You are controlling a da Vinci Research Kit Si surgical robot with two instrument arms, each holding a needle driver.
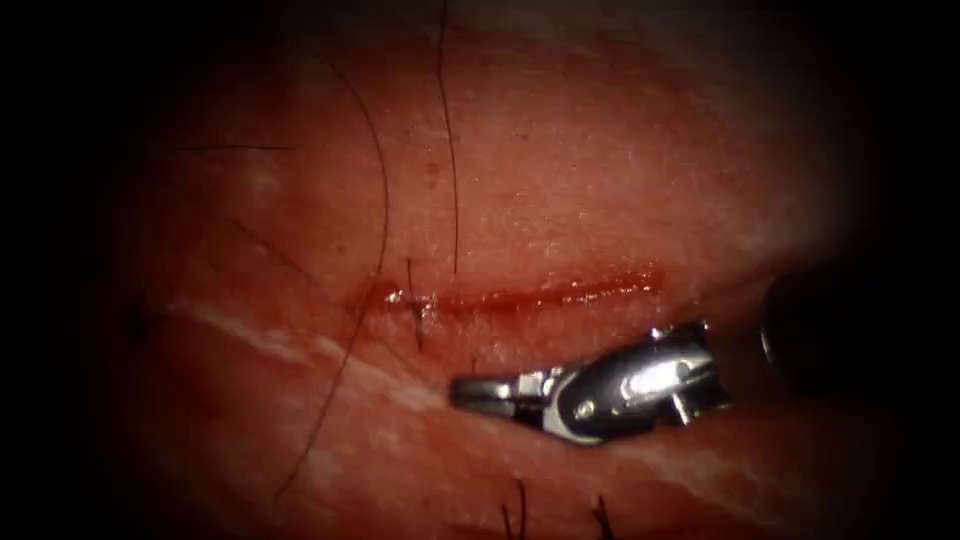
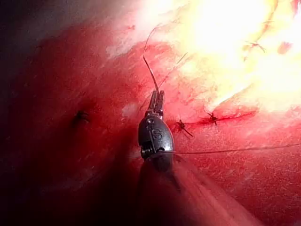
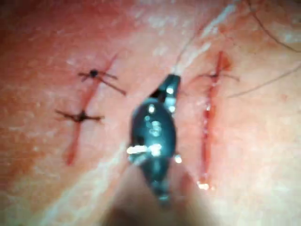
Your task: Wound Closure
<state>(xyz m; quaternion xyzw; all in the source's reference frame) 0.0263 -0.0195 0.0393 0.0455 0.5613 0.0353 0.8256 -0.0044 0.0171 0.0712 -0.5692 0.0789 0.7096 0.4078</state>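
Note:
The cut [image 1: 540,295] runs across the tissue [image 1: 600,180], wet with red fluid. One stitch [image 1: 413,300] crosses its left end. My right tool [image 1: 470,390] lies just below the cut, pointing left, with its jaws shut on a thin thread. It also appears beside the cut [image 3: 208,127] as the right tool [image 3: 171,84]. My left tool [image 2: 157,98] has its jaws shut on a dark thread [image 2: 149,70] that rises from its tip. Long thread strands [image 1: 383,200] curve over the tissue above the stitch. I cannot tell where the needle is.
Two tied stitches [image 3: 94,74] [image 3: 82,116] close another cut to the side. Knots [image 2: 181,125] [image 2: 212,117] sit near the left tool, and a taut thread [image 2: 235,150] runs past its wrist. Cut thread ends [image 1: 518,510] stick up at the endoscope view's lower edge.

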